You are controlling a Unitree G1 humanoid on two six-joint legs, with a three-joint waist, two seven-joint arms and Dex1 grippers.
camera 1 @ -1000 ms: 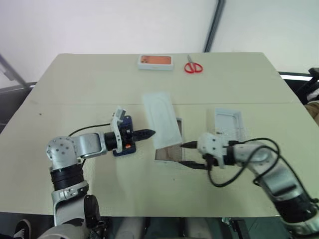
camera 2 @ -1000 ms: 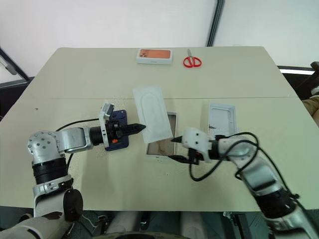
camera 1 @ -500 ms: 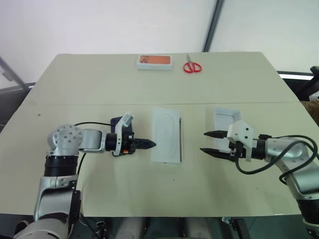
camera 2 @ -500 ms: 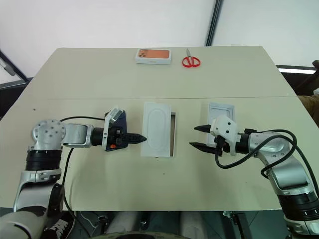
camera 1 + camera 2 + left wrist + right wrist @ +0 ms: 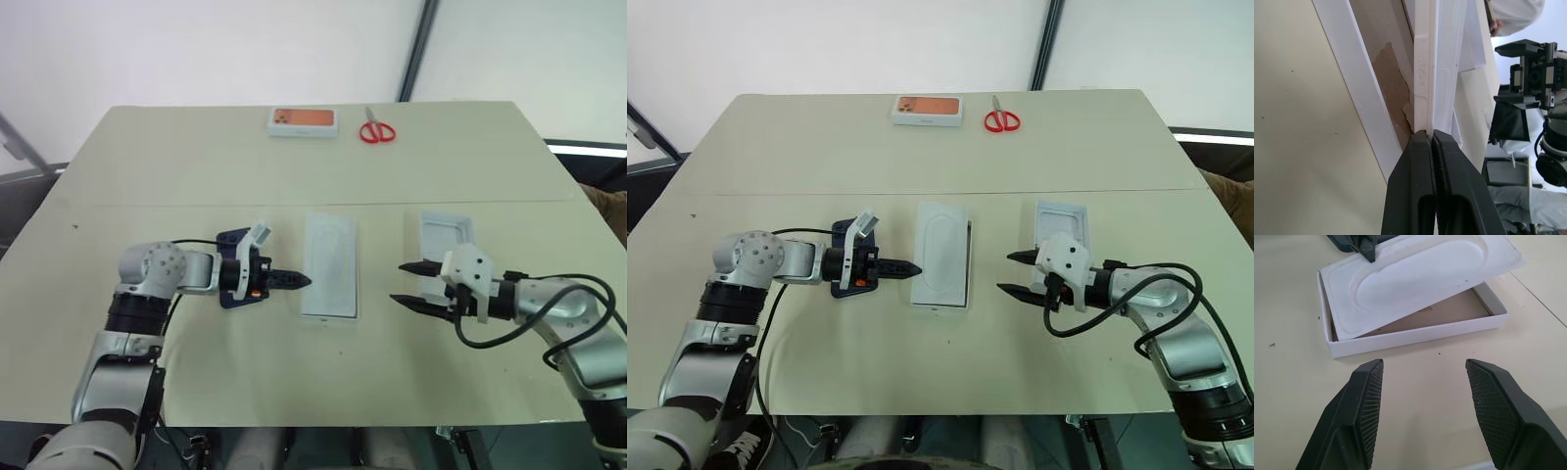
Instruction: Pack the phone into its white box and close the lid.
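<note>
Centrally on the beige worktop (image 5: pixel 196 176) lies the shallow white rectangular box (image 5: pixel 1420 335) with its tan-brown floor, and it serves as the landmark. A flat white card with an oval outline (image 5: pixel 329 262) rests across the top of the box, covering most of the opening and standing in the way of anything going in; in the right wrist view one edge of the card is tilted up off the box rim. The left gripper (image 5: pixel 304 282) is at the left edge of the box, its black fingers (image 5: pixel 1435 191) pressed together with the thin card edge just at their tips; whether they actually pinch it I cannot tell. Left of the box, under that arm's wrist, lies the dark navy-blue slim phone (image 5: pixel 844 262), partly hidden. To the right of the box sits the all-white moulded lid (image 5: pixel 446 235). The right gripper (image 5: pixel 1017 273) hangs between box and lid, its fingers spread apart and holding nothing. Well beyond the box, at the far edge, lie an orange-topped white box (image 5: pixel 304 120) and red-handled scissors (image 5: pixel 376 130).
</note>
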